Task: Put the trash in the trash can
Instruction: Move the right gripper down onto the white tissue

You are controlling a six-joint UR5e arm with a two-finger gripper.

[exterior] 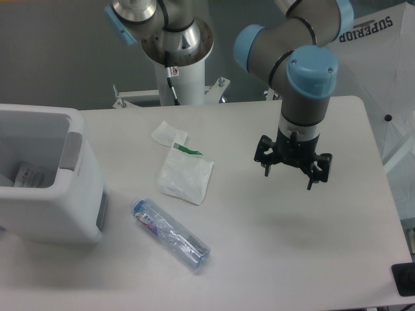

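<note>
The trash lies in the middle of the table. A flat white translucent pouch with a green strip rests flat, and a smaller white wrapper sits just behind it. A clear bottle with a blue cap lies on its side nearer the front. The white trash can with a grey handle panel stands at the left edge, with some white paper inside. My gripper hangs above the table to the right of the pouch, pointing down, open and holding nothing.
The arm's white base column rises behind the table's far edge. A white sheet with printed lettering hangs at the right. A dark object sits at the front right corner.
</note>
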